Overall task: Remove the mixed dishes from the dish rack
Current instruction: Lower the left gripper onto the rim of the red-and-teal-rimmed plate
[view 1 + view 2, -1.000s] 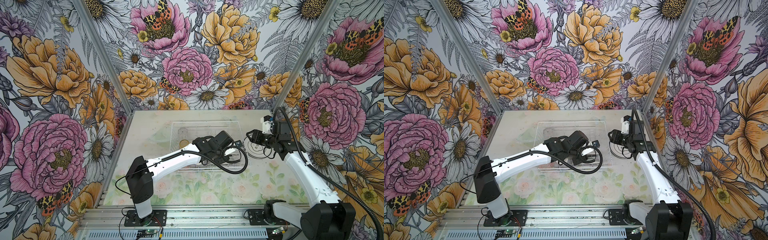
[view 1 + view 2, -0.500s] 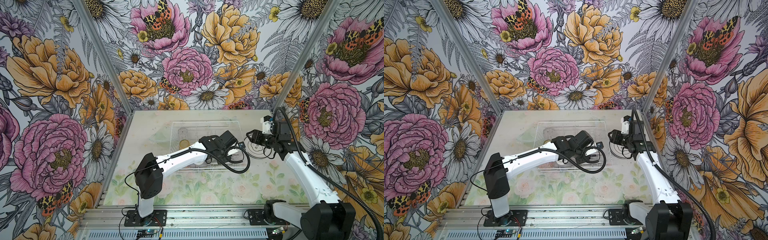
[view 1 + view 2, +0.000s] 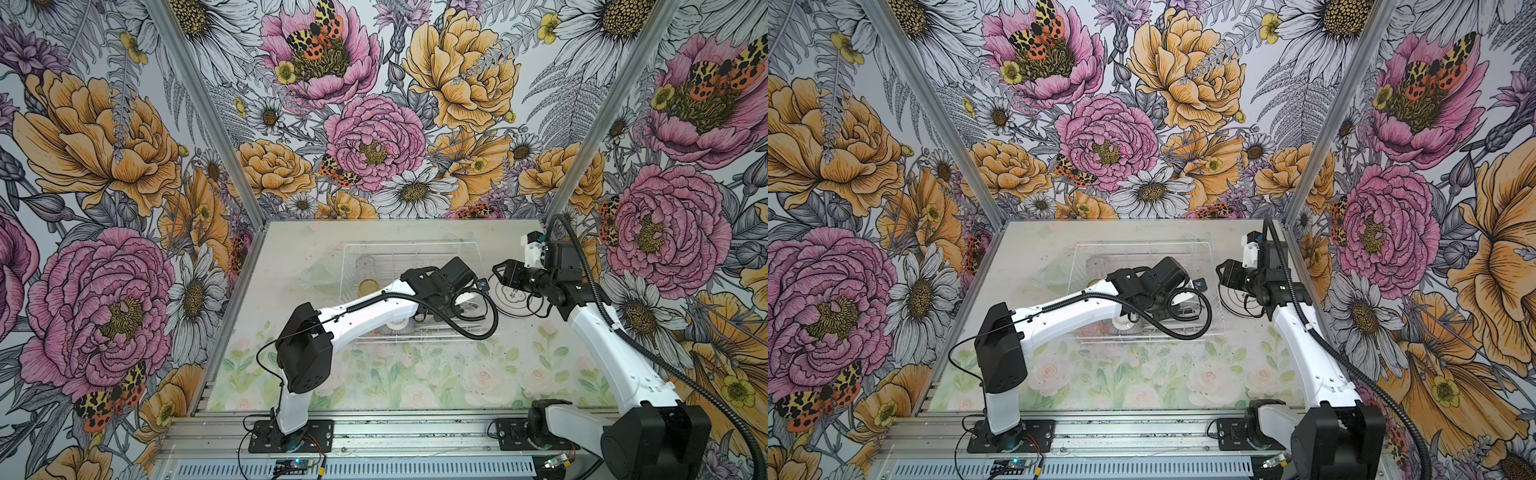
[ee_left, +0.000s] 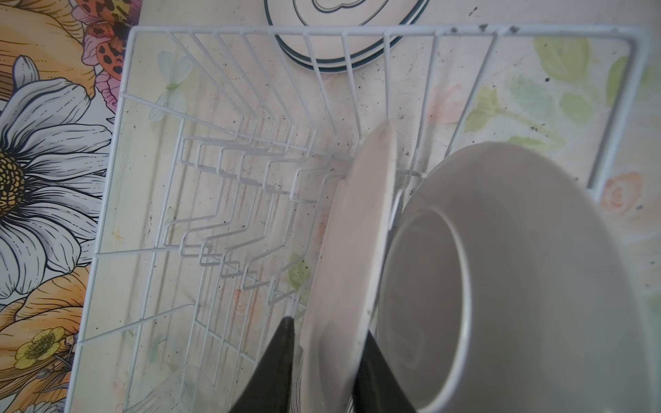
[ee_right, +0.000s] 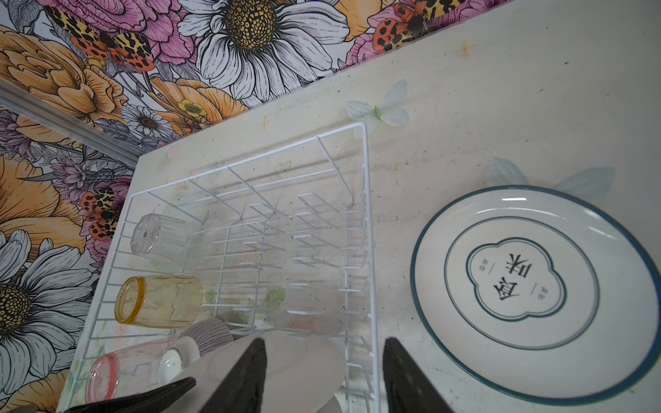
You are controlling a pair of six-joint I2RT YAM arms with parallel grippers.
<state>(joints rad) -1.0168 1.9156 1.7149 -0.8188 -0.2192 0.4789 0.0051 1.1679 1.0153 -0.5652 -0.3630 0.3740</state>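
**A:** Upright plate point(image 4: 354, 250), edge-on in the prongs at the dish rack point(image 3: 415, 246)'s right end, just right of centre in a top view. It's bang between the left gripper point(image 4: 329, 325) fingers!

**B:** One finger per face, rim running straight away from the wrist. Pinched or merely flanked? Can't tell.

**A:** Left arm's nearest. Right gripper point(image 5: 323, 341) hangs spread and empty by the rack's rim, near the stacked plates point(image 5: 536, 296).

**B:** Top views bury that plate under the wrist. Both wrist cameras show it, with a bowl just beside.
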